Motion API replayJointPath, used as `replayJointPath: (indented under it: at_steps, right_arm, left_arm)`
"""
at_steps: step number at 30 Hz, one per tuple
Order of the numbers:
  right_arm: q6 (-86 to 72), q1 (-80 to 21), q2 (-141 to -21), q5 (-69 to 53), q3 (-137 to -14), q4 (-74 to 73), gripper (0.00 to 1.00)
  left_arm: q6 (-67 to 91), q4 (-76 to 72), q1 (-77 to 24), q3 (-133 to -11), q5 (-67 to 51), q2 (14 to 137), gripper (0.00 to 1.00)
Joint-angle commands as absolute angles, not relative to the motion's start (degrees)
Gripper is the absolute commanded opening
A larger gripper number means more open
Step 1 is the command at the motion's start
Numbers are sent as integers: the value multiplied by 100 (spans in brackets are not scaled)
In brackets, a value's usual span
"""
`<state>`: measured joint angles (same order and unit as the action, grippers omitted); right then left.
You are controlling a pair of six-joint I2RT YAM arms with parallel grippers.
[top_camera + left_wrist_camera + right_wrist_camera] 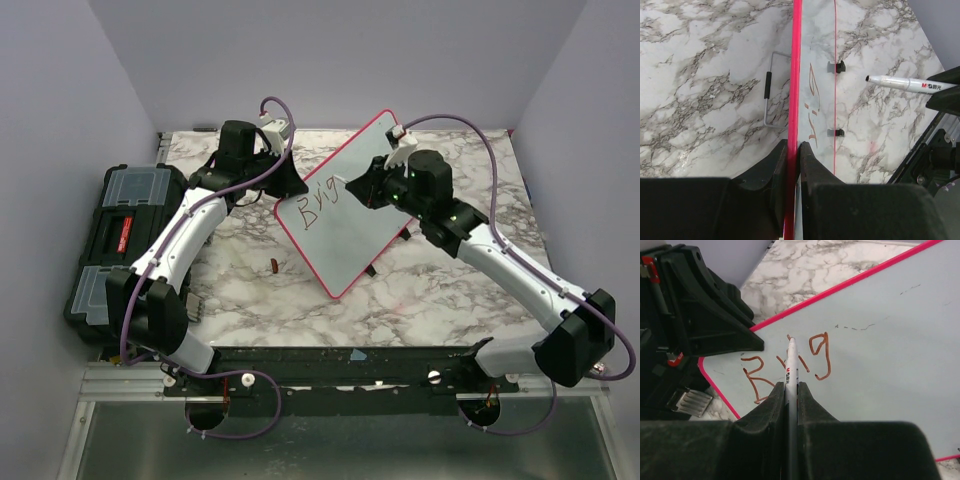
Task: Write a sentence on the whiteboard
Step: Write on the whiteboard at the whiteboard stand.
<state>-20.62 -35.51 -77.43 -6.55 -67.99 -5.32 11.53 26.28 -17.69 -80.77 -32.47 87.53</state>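
Note:
The whiteboard (350, 215), pale with a thin pink frame, stands tilted over the marble table's middle. My left gripper (288, 186) is shut on its pink left edge (794, 100), fingertips (794, 145) pinching the frame. Of the sentence, only reddish-brown lettering reading roughly "Brig" (315, 208) shows near that edge. My right gripper (791, 385) is shut on a white marker (791, 360), whose tip is held off the board's face, near the "g" (821, 352). In the left wrist view the marker (905, 83) points at the board's face.
A black toolbox (120, 240) sits at the table's left edge. A small red-brown cap (274, 266) lies on the marble (430, 295) by the board's near-left side. A wire stand (767, 90) shows behind the board. Walls close the back and sides.

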Motion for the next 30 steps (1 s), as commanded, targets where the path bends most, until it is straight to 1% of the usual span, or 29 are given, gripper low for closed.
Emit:
replayJointPath:
  at_steps: [1,5,17,30]
  right_arm:
    - [-2106,-3560,-7761,-59,-6926,-391,1]
    - [-2063,-3555,-7956,123,-7022,-532,1]
    - [-1946,-3552,-8403,78,-7171,-556,1]
    - [-1883,-3557,-8631,284,-7185,-554,1]
  left_arm:
    - [844,2431,-1767,-7999,-3006,8536,0]
    - [844,2419,-1762,-7998,-3019,8535,0]
    - [835,2396,-1767,-7980,-3032,8546,0]
    - [844,2361,-1771,-7957,-3065,8541,0]
